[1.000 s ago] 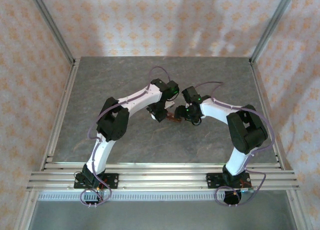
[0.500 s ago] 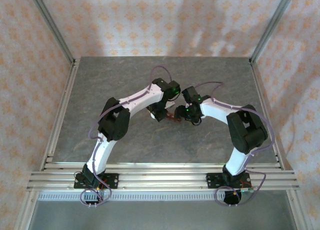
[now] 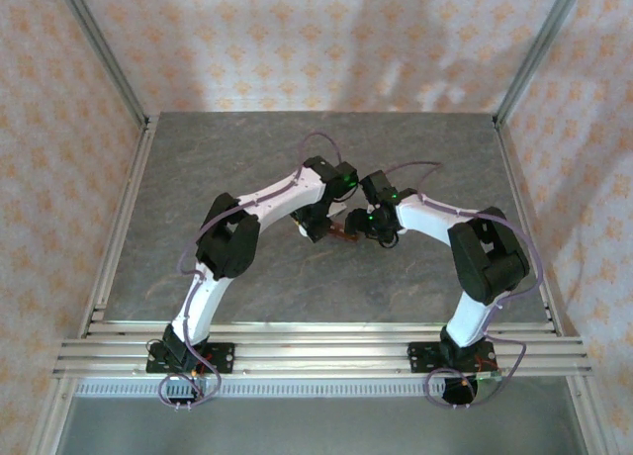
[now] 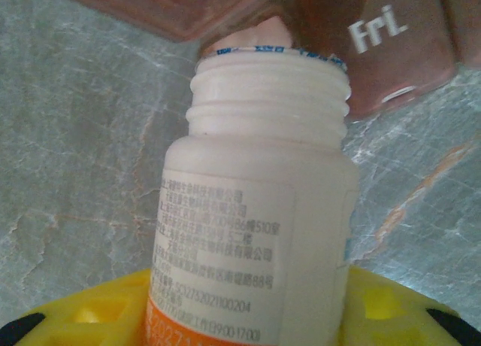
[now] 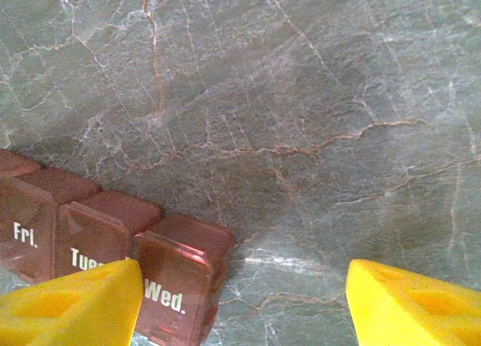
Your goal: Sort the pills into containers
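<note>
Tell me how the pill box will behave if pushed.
The pill box looks like thin, rigid plastic, so it is probably light and would slide on the smooth table. It sits low, so tipping seems unlikely. Pushed at one end, the row of joined compartments would likely pivot.

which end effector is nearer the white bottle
Left. The left end effector grips the white bottle around its body, open mouth tipped toward the containers. The right end effector stands open beside the containers' Wed. end, holding nothing.
</note>
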Motion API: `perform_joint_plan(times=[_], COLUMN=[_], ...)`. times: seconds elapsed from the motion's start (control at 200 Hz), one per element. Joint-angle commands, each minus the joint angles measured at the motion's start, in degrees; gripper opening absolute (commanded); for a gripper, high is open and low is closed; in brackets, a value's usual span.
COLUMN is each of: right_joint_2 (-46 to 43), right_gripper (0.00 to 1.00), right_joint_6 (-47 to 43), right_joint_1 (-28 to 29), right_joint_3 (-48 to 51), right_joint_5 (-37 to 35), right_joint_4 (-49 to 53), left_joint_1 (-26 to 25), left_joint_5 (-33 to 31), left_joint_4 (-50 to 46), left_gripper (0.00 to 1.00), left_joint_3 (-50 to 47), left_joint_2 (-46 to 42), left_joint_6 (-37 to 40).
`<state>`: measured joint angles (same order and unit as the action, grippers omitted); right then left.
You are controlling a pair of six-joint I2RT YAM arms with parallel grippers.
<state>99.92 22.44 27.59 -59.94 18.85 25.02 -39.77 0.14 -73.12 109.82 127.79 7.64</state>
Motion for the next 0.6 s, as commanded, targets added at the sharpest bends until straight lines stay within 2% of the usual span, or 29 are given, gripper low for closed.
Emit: perform_joint_plan(times=[0.0, 0.596], right_joint_2=[1.3, 1.4], right_gripper=[0.72, 0.72], right_joint_6=[-0.3, 0.2], right_joint_1=[0.4, 0.4], right_joint_3=[0.8, 0.8], right_joint_5=[-1.9, -2.6], right_joint_4=[1.9, 2.1], left_joint_1=[-0.4, -0.2], left_joint_5=[-0.2, -1.7], left_joint_4=[-3.0, 5.3], left_gripper=[0.0, 0.0], left_joint_3=[0.4, -7.7], left_joint_2=[1.9, -3.1], left_joint_6=[1.1, 0.0])
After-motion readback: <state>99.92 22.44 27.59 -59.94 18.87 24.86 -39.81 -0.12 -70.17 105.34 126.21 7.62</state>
